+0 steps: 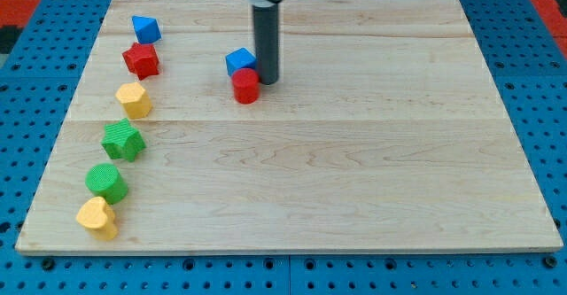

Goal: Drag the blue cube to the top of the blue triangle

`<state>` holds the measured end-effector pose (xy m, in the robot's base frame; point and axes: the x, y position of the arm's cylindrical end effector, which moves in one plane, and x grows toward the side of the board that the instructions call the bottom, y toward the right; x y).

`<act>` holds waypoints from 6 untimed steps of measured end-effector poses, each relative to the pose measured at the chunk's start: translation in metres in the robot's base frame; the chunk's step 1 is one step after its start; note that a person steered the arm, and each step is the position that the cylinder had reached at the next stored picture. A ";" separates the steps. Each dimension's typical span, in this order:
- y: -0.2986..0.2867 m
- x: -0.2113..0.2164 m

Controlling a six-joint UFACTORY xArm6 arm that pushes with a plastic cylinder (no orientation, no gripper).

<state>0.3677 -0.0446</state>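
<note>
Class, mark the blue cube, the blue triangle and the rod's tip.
blue cube point(239, 61): camera view, top face.
blue triangle point(144, 27): camera view, front face.
my tip point(267, 82): camera view, rod's lower end, right of the cube.

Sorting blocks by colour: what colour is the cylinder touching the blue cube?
Red, just below the blue cube, seen in the camera view.

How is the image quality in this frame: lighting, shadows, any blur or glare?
Camera view: even, soft lighting, no glare on the wooden board; only faint shadows under the blocks; everything is reasonably sharp, including my tip beside the blue cube and red cylinder; the rod's top is cropped at the view's top.
</note>
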 end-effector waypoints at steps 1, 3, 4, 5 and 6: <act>-0.037 -0.010; -0.065 -0.067; -0.065 -0.087; -0.065 -0.113; -0.063 -0.131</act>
<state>0.2362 -0.1080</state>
